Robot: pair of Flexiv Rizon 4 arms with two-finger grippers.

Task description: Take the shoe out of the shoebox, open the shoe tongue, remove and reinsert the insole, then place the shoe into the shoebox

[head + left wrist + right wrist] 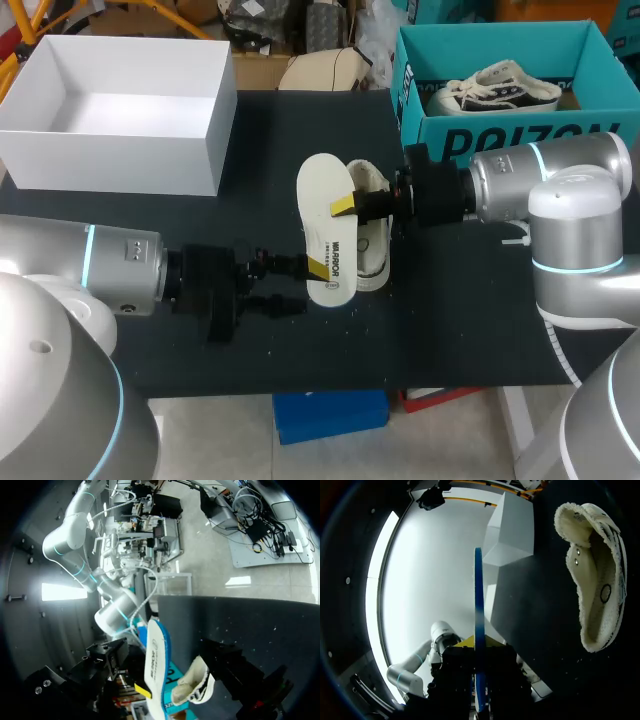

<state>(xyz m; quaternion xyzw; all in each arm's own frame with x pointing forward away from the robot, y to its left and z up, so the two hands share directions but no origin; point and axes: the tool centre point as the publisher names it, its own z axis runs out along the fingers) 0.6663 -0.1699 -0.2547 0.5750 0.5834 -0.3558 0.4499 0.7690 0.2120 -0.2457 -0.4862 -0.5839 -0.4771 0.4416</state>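
Insole is seen edge-on, clamped between the yellow tips of the right gripper. Shoe is laid beside it, apart, on the table.

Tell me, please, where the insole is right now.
The insole is mid-table in the head view, held in the right gripper, beside the shoe.

Matte black table, small pale specks

At mid-surface, the insole is just left of the shoe. The right claw clamps the insole's right edge, and the left claw is at its near end. An open box stands far left and the shoebox far right, with a second shoe inside.
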